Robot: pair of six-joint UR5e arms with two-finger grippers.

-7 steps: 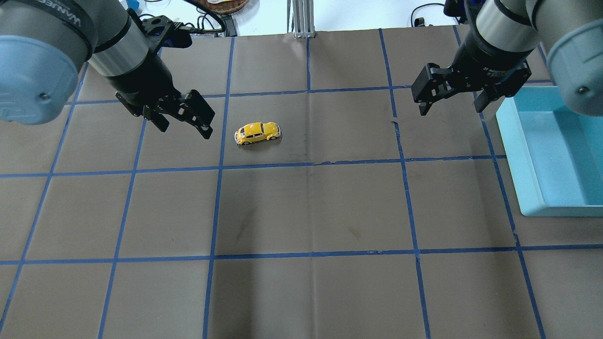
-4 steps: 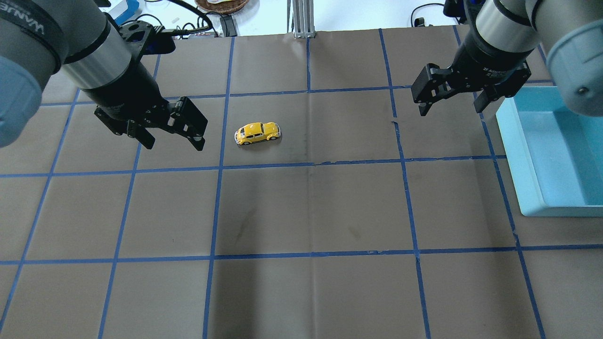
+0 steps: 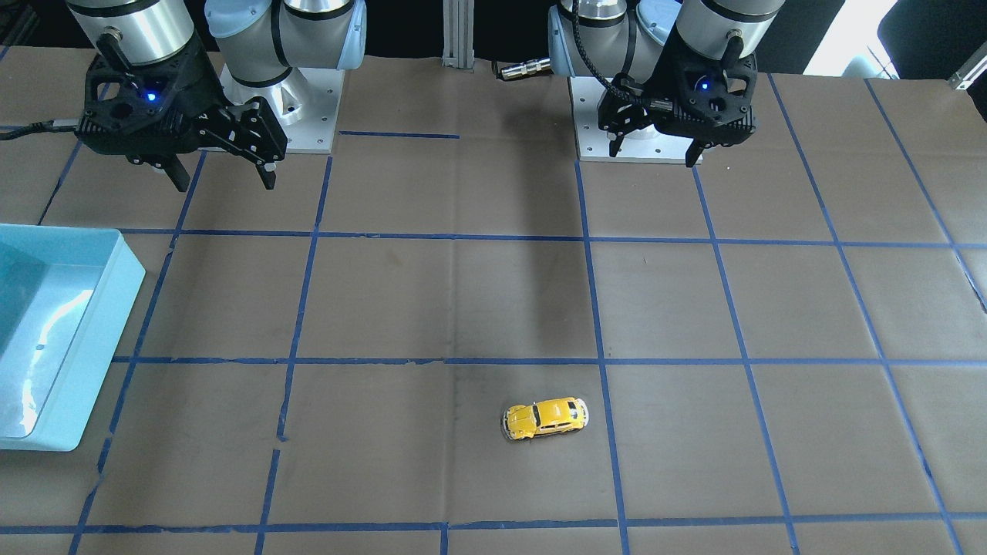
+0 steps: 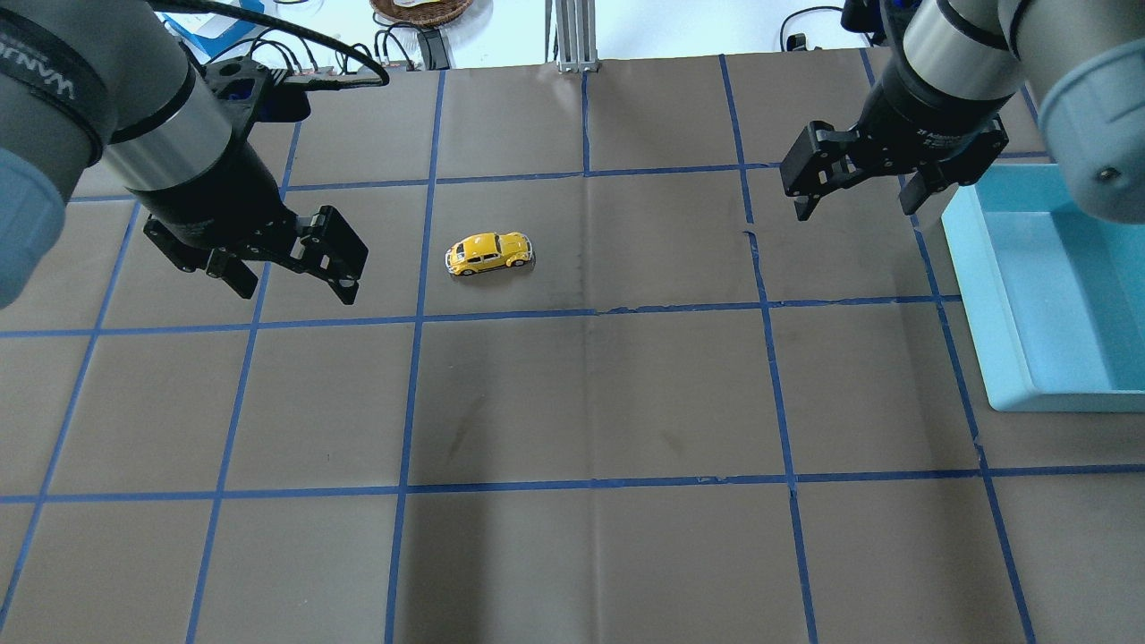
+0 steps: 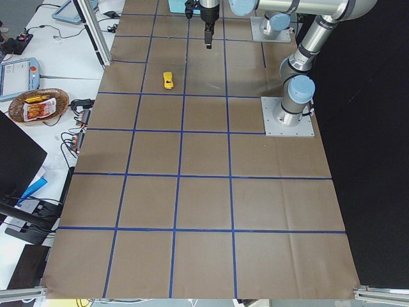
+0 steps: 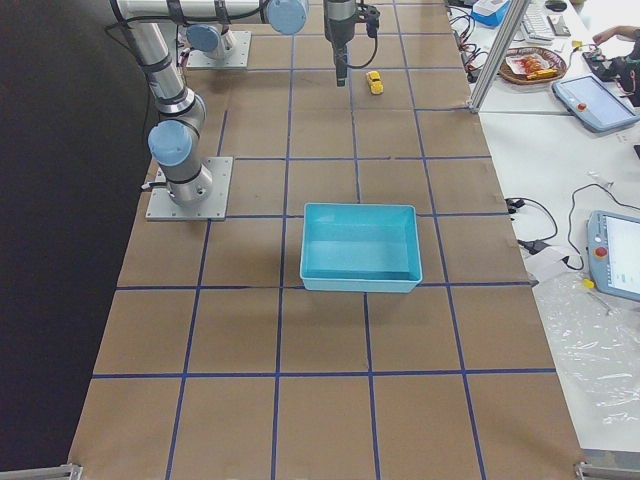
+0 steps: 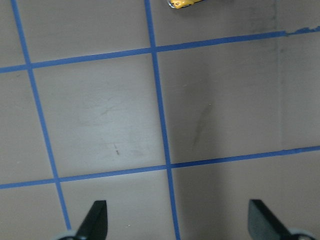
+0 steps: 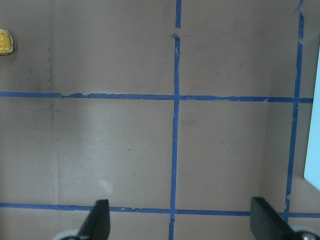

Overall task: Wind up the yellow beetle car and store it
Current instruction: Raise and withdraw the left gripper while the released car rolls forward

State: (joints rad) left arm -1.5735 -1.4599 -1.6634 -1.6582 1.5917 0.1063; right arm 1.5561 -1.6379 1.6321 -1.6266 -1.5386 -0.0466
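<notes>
The yellow beetle car stands on its wheels on the brown table, left of centre, and also shows in the front view. My left gripper is open and empty, hovering to the left of the car and apart from it. In the left wrist view the car only peeks in at the top edge. My right gripper is open and empty, hovering far to the right of the car, next to the blue bin. In the right wrist view the car sits at the left edge.
The light blue bin stands at the table's right end and holds nothing that I can see. Blue tape lines grid the brown paper. A metal post and a basket with cables stand beyond the far edge.
My left gripper has moved left and back toward the robot, away from the car, still open. The car and the right arm have not moved.
</notes>
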